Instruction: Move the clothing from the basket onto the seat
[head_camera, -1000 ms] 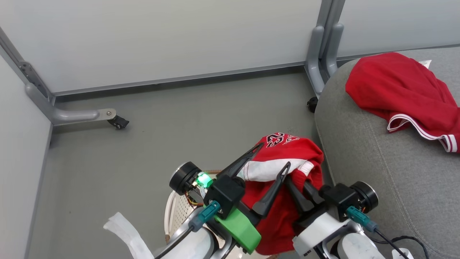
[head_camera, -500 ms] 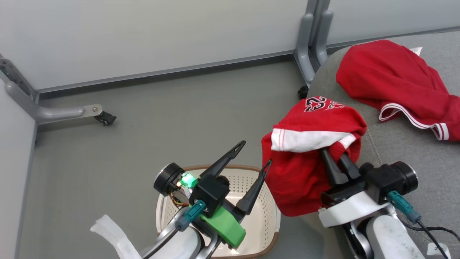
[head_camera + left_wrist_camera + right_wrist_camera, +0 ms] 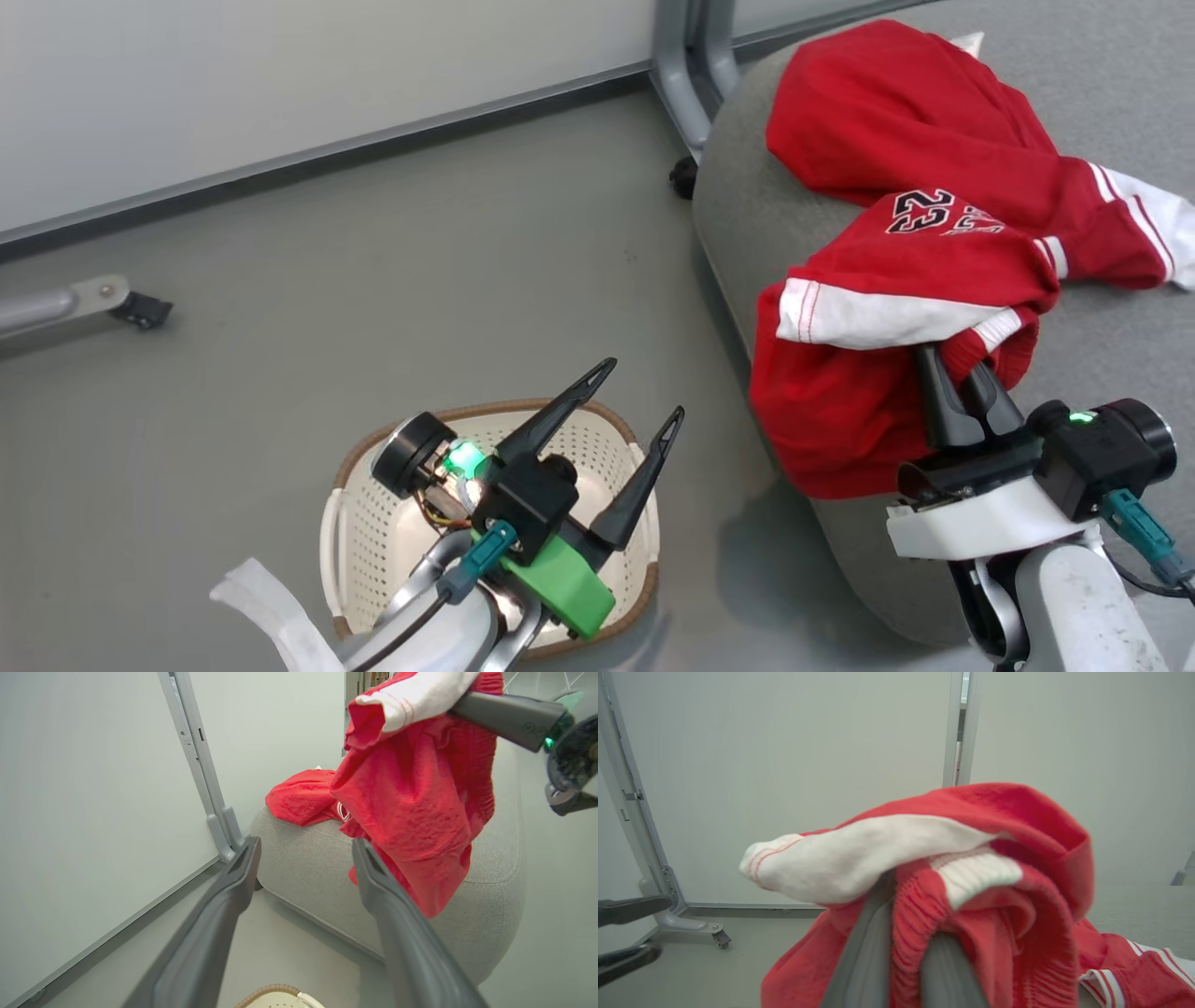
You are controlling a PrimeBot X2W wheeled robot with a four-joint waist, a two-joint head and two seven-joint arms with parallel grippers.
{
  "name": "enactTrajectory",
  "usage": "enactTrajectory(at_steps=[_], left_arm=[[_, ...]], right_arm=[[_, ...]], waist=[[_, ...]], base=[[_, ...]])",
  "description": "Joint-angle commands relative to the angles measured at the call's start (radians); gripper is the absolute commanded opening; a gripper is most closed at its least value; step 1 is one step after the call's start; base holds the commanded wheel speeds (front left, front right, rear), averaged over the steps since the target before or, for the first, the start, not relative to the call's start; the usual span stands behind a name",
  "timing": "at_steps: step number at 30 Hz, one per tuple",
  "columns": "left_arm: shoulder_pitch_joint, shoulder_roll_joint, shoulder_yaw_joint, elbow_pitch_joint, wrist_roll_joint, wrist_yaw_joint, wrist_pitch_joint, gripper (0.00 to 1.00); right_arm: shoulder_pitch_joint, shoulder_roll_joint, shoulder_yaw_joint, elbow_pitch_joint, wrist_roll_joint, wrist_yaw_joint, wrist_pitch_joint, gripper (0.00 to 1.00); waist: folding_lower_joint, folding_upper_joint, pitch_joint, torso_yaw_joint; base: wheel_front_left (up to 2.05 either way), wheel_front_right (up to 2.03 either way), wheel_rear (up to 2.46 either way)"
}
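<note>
Red number-23 garment (image 3: pixel 868 411), at three o'clock, is pinched by the right gripper (image 3: pixel 954 373), tips hidden inside it; left gripper (image 3: pixel 644 387) is spread wide.

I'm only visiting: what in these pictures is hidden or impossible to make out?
- Head view: the left hand and arm cover much of the basket, so whether it is empty is unclear.
- Head and right wrist views: the right hand has its fingertips buried in the held red garment.
- Head view: the lettering beside the 23 is too small to read.
- Head view: the seat runs off the right edge.
</note>
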Motion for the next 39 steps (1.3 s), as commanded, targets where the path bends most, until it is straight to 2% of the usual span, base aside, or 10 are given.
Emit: enactTrajectory(at_steps=[1,5,12,23,28,35,36,37,38,39], left_arm=[[-0.028,0.01,-0.001,-0.008,0.009,-0.004,0.001,1.0],[-0.051,0.03,-0.008,-0.025,0.023,-0.013,0.017,1.0],[-0.087,0.05,-0.022,-0.05,0.042,-0.028,0.038,1.0],[-0.202,0.101,-0.036,-0.124,0.088,-0.076,0.096,1.0],[-0.258,0.108,-0.027,-0.16,0.103,-0.082,0.099,1.0],[-0.299,0.093,-0.034,-0.15,0.104,-0.091,0.077,1.0],[-0.302,0.09,-0.034,-0.145,0.103,-0.09,0.074,1.0],[-0.304,0.086,-0.035,-0.14,0.1,-0.09,0.069,1.0],[-0.304,0.083,-0.035,-0.137,0.097,-0.089,0.063,1.0],[-0.303,0.082,-0.033,-0.133,0.092,-0.087,0.057,1.0]], right_arm=[[-0.004,-0.002,-0.005,-0.01,0.01,-0.001,-0.002,0.0],[-0.012,-0.002,-0.018,-0.039,0.039,-0.001,-0.002,0.0],[-0.071,-0.002,-0.064,-0.073,0.102,-0.001,-0.002,0.0],[-0.504,-0.01,-0.265,-0.034,0.046,-0.001,-0.002,0.0],[-0.761,-0.12,-0.366,0.139,0.034,-0.001,-0.002,0.0],[-0.834,-0.198,-0.452,0.377,-0.042,-0.001,-0.002,0.0],[-0.82,-0.194,-0.472,0.393,-0.052,-0.001,-0.002,0.24],[-0.796,-0.188,-0.503,0.408,-0.065,-0.001,-0.002,0.8],[-0.776,-0.179,-0.532,0.413,-0.079,-0.001,-0.002,1.0],[-0.746,-0.165,-0.561,0.411,-0.107,-0.001,-0.002,1.0]], waist=[[-0.0001,0.0,0.081,-0.094],[-0.0001,0.0,0.145,-0.169],[-0.0001,0.0,0.232,-0.216],[-0.0001,0.0,0.461,-0.157],[-0.0001,0.0,0.56,-0.09],[-0.0001,0.0,0.615,-0.028],[-0.0001,0.0,0.616,-0.024],[-0.0001,0.0,0.614,-0.021],[-0.0001,0.0,0.611,-0.019],[-0.0001,0.0,0.605,-0.019]], base=[[0.0,0.0,0.0],[0.0,0.0,0.0],[0.0,0.0,0.0],[0.0,0.0,0.0],[0.0,0.0,0.0],[0.0,0.0,0.0],[0.0,0.0,0.0],[0.0,0.0,0.0],[0.0,0.0,0.0],[0.0,0.0,0.0]])
